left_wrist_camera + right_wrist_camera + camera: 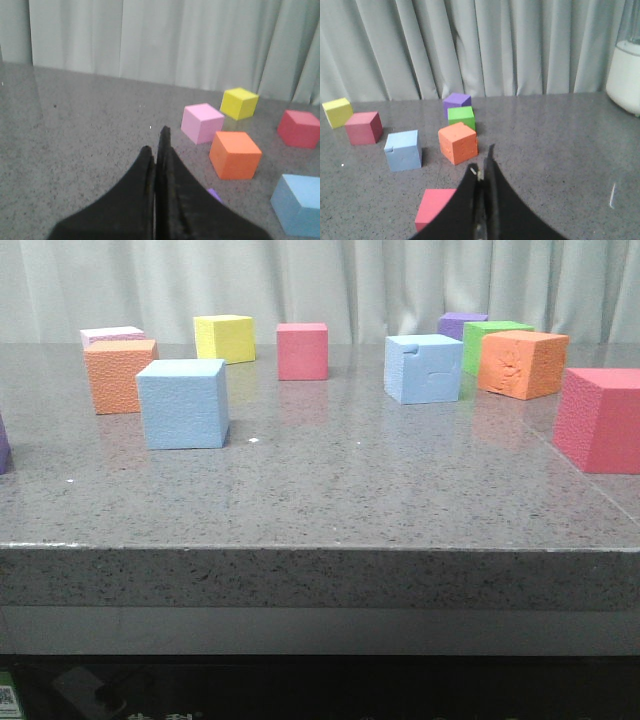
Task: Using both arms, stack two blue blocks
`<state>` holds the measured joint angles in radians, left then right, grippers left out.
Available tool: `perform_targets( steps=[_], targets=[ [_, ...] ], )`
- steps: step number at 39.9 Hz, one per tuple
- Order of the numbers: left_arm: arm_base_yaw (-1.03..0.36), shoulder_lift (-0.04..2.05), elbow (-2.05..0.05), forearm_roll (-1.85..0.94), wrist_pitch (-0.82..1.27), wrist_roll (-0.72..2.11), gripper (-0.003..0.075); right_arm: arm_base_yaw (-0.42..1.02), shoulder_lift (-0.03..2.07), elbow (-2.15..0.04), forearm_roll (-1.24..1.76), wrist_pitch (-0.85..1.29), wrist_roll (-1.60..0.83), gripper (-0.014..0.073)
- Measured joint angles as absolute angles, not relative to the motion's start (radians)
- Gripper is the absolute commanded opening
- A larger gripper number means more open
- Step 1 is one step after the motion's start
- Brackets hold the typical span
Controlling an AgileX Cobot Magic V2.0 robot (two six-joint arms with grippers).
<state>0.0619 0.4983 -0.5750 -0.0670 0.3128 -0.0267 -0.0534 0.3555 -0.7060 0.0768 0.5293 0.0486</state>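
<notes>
**On the grey desk: two blue blocks apart, both claws clenched on nothing**

On the speckled grey desk [330, 495], the clean-faced blue block [183, 403] stands on the left, near the front. The paler blue block with the notched corner [423, 368] stands well apart from it, to the right and further back. Neither one is stacked or touched.

Just behind the clean block sits an orange cube [119, 375], with a pink cube [111, 335] behind that. A yellow cube [224, 338] and a red cube [302, 350] stand between the two blue blocks, further back. Beside the notched block are a green cube [494, 336], a purple cube [461, 324] and a gouged orange cube [522, 363]. A large red cube [600, 420] stands at the right edge.

The left claw [156, 146] is clenched, fingers pressed together, grasping nothing. The right claw [482, 162] is likewise clenched and grasps nothing.
</notes>
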Motion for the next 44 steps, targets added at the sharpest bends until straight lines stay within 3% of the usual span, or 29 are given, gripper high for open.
perform_targets(
  steps=[11,15,18,22,29,32,44],
  targets=[
    [0.062,0.593,-0.639,-0.063,0.365,-0.027,-0.0018,-0.053,0.527,-0.817,0.077,0.607,0.050,-0.0046],
    [0.062,0.593,-0.639,-0.063,0.365,-0.027,-0.0006,-0.053,0.536,-0.819,0.077,0.609,0.050,0.0020],
    [0.062,0.593,-0.639,-0.063,0.365,-0.027,0.0038,-0.053,0.536,-0.821,0.077,0.609,0.050,0.0137],
    [0.062,0.593,-0.639,-0.063,0.365,-0.027,0.0193,-0.044,0.536,-0.821,0.077,0.609,0.050,0.0320],
    [0.062,0.593,-0.639,-0.063,0.365,-0.027,0.0629,-0.026,0.536,-0.821,0.077,0.615,0.050,0.0669],
    [0.062,0.593,-0.639,-0.063,0.365,-0.027,0.0710,-0.026,0.536,-0.821,0.077,0.617,0.050,0.0647],
    [0.062,0.593,-0.639,-0.063,0.365,-0.027,0.0673,-0.026,0.536,-0.821,0.077,0.617,0.050,0.0645]
  ],
)
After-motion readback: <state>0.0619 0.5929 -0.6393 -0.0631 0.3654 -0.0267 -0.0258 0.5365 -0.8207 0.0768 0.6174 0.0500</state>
